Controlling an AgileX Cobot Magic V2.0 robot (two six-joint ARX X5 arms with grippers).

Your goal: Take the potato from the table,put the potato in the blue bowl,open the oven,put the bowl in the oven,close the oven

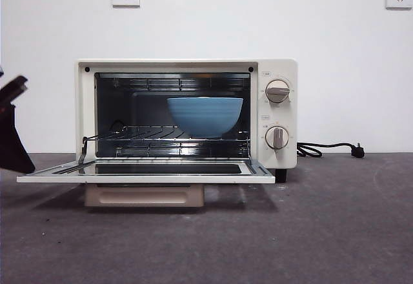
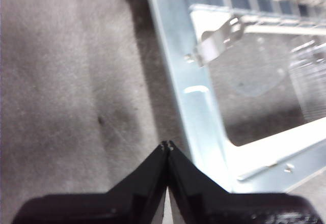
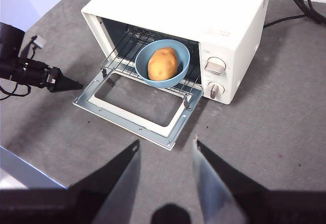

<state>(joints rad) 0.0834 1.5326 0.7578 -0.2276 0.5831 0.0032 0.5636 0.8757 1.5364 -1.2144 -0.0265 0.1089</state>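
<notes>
The oven [image 1: 277, 71] stands open, its door [image 1: 145, 178] folded down flat. Inside, the blue bowl [image 1: 205, 116] rests on the wire rack. In the right wrist view the potato [image 3: 163, 64] lies in the blue bowl [image 3: 144, 61]. My left gripper [image 2: 167, 145] is shut and holds nothing. Its tip hangs just beside the left edge of the door [image 2: 204, 117], low over the table [image 2: 66, 81]. The same left gripper [image 1: 26, 161] is the dark shape at the left edge of the front view. My right gripper [image 3: 166, 143] is open, high above the table in front of the oven [image 3: 204, 5].
The oven's black cord [image 1: 326, 148] and plug lie on the table to the right of the oven. Two knobs [image 1: 277, 91] sit on its right panel. The lowered door sticks out toward the front. A white wall with two sockets stands behind.
</notes>
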